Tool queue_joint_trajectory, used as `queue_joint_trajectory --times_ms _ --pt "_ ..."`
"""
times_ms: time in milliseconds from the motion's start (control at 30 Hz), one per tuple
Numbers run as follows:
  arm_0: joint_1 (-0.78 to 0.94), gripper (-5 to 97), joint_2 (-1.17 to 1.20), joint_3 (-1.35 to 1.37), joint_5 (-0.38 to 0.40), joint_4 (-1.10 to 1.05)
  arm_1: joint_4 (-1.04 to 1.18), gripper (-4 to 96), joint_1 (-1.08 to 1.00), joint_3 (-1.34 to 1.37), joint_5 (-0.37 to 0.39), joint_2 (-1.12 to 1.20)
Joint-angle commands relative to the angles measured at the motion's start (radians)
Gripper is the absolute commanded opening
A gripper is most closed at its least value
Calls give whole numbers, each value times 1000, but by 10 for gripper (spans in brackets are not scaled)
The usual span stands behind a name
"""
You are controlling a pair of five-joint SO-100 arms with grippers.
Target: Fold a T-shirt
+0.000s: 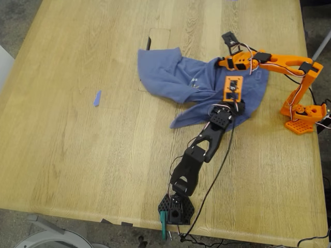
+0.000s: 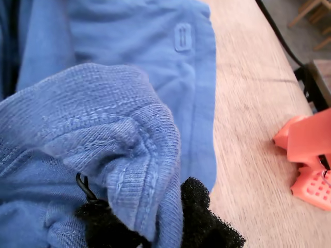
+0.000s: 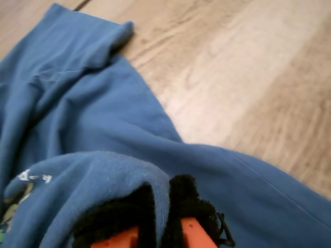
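**Slate-blue T-shirt, bunched, held at two points: fold at its opening step**

Item: the T-shirt (image 1: 176, 77), soft knit, lying crumpled on the wooden table (image 1: 77, 155), toward the exterior view's upper right. One broad flap spreads toward that view's left. The rest is heaped under the two arms. Part of the chest print (image 3: 31, 178) shows in the second wrist view.

Holders:
- My first gripper (image 2: 160, 217), on the black arm, foam-padded: jaws closed on a ribbed, stitched edge of the cloth, which is drawn up into a ridge between the pads. It may be collar or hem; I cannot tell which.
- My second gripper (image 3: 160, 206), on the orange arm: jaws pinched on a fold of plain fabric beside the print.

Also present: the orange arm's base (image 2: 310, 165), beyond the shirt's edge on bare wood; a small blue scrap (image 1: 97, 98), well apart from the shirt, toward the exterior view's left.

Step, as judged: flattening or arranging, ahead of any true fold. No neat crease or squared outline is visible yet.

Next move calls for: both grips lifting together and drawing apart, so the cloth tensions and spreads rather than dragging as a lump. The two pinch points sit near each other, so the arms need room. A thin pinch could slip under pull.
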State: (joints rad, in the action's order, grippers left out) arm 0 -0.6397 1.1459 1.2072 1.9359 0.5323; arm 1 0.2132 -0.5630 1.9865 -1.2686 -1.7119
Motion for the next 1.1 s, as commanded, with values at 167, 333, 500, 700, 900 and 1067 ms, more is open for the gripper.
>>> queue_joint_trajectory --times_ms 167,333,500,700,900,1067 --pt "-86 0 -77 -166 9 -21 -46 0 -57 133 9 -166" --pt "-123 0 -118 -160 17 3 -52 0 -63 207 11 -213" --pt "-133 69 -161 -161 5 44 -44 0 -66 219 11 -235" --pt "-109 333 -164 -183 -34 86 -20 0 -61 216 9 -264" --pt "-86 566 -172 -272 -129 184 -6 0 -52 221 6 -281" --pt "-91 642 -209 -336 -189 299 0 0 -29 209 3 -284"
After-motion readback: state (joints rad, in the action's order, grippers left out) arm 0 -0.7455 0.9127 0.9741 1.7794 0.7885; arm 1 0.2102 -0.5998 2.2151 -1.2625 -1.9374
